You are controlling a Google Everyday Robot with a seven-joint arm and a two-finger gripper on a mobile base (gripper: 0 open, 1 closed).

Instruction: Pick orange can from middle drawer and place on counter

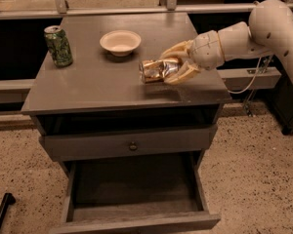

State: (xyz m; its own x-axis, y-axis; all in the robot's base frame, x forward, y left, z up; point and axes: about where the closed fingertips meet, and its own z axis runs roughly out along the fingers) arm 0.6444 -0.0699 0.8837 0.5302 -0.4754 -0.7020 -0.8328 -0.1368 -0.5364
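The orange can [154, 70] is a shiny copper-orange can lying sideways, silvery end to the left. My gripper [172, 66] is shut on it from the right, one finger above and one below, holding it just above the right-middle part of the grey counter [97, 82]. The white arm reaches in from the upper right. Below, a wide grey drawer [136, 189] with a dark floor is pulled open and holds nothing. Above it sits a closed drawer front with a small round knob [133, 146].
A green patterned can [58, 46] stands upright at the counter's back left. A cream bowl [120, 42] sits at the back middle. A rail runs behind the cabinet. Speckled floor surrounds it, with a dark bar [1, 213] at the lower left.
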